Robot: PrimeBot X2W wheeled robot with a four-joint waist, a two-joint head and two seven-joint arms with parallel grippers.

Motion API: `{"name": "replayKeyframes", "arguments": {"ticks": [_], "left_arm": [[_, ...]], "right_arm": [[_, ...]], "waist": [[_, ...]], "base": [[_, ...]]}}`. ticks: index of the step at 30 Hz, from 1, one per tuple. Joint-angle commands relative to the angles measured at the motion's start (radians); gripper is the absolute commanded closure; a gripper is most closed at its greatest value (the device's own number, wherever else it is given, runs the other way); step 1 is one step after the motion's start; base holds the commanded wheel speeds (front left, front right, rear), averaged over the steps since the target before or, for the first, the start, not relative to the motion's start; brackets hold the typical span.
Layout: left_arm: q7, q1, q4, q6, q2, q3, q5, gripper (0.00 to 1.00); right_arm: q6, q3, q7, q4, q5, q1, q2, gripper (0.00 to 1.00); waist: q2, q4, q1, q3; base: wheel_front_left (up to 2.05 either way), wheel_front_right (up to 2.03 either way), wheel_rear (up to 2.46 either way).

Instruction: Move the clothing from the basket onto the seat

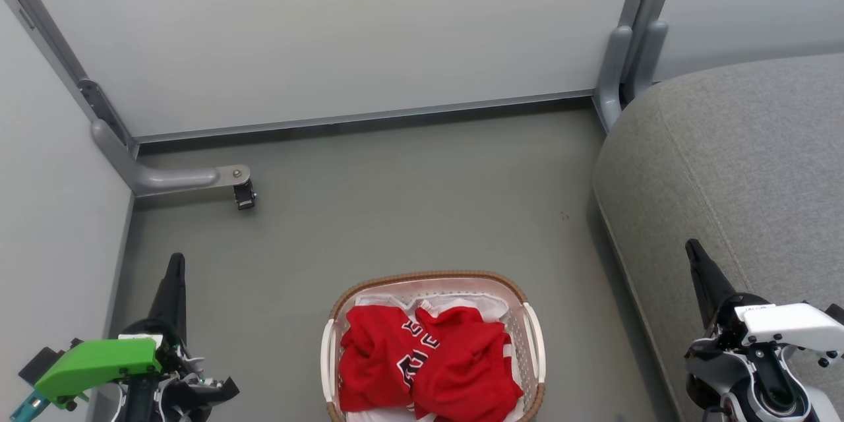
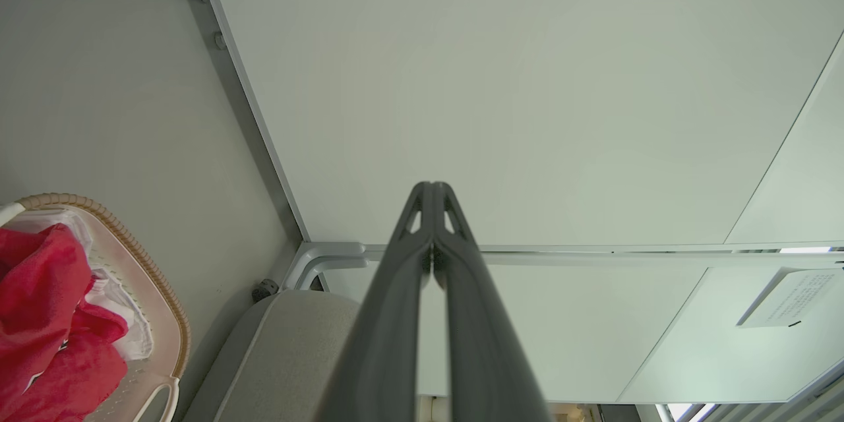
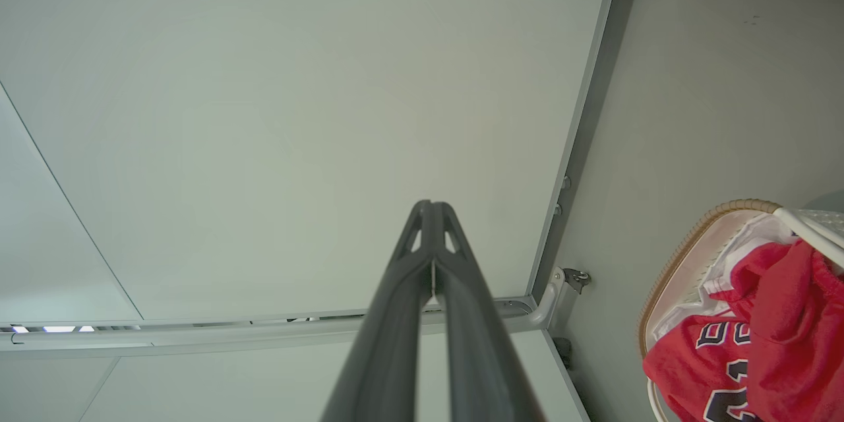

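Left tool and right tool are both pressed together, empty. The bright red white-trimmed jerseys lie in the brown-rimmed white perforated plastic basket, near the light-grey upholstered seat. We should spread one tool, then pinch the top fold, not the white fabric liner.

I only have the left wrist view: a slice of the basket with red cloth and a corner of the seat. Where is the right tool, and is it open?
Observer: The right tool is shut; in the head view it shows at lower right, against the near edge of the seat.
Operator: Where does the basket sit between the arms?
Observer: The basket is on the floor, about midway between the left tool and the right one.
Operator: Anything printed on the cloth?
Observer: The clothing carries black-and-white lettering, plain in the head and right wrist views.
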Motion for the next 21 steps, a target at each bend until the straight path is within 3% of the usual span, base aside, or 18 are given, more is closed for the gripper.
{"name": "replayKeyframes", "arguments": {"ticks": [1,21], "left_arm": [[0.002,-0.013,0.000,-0.005,0.002,0.000,0.006,1.00],[0.002,-0.012,0.000,-0.005,0.002,0.000,0.006,1.00]], "right_arm": [[0.000,0.000,0.001,-0.002,-0.001,0.011,-0.003,1.00],[0.000,0.000,0.001,-0.002,-0.001,0.011,-0.003,1.00]], "waist": [[0.0000,0.000,0.0000,0.000],[0.0000,0.000,0.0000,0.000]], "base": [[0.00,0.00,0.00],[0.00,0.00,0.00]]}}
